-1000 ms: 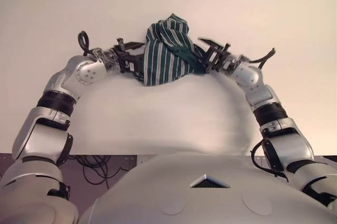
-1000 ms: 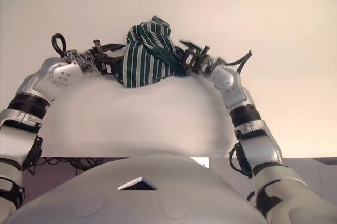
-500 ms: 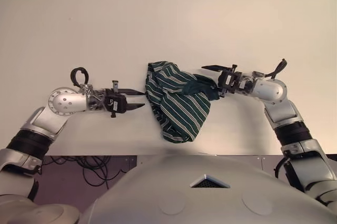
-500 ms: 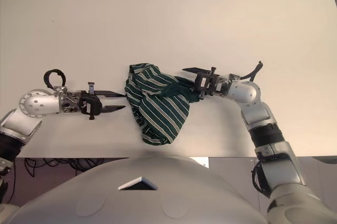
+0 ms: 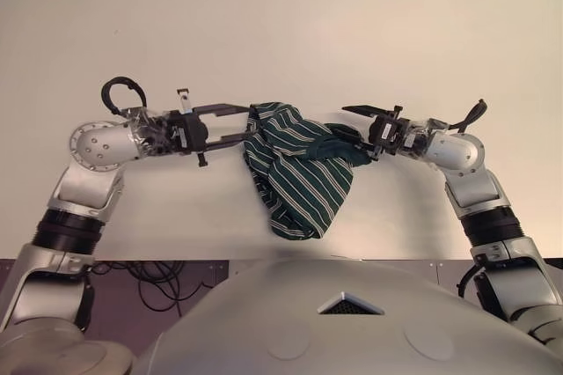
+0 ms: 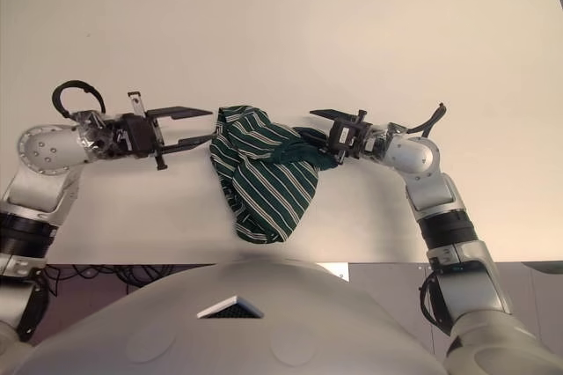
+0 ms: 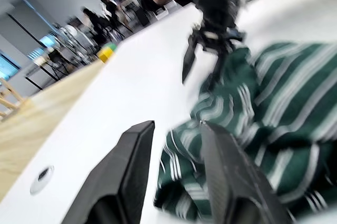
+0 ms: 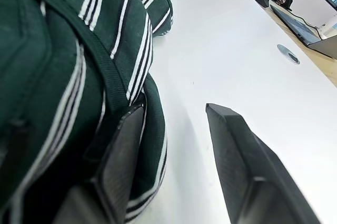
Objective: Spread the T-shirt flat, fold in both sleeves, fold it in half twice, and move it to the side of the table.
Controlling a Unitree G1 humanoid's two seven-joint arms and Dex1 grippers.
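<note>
step: spreading; T-shirt bunched
jaws: left gripper apart at its 9 o'clock; right gripper apart at 3
next: you clamp both edges; pull outward

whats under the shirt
The white table lies under the crumpled shirt. One finger of the right tool is tucked against its edge; anything else beneath is covered.
</note>
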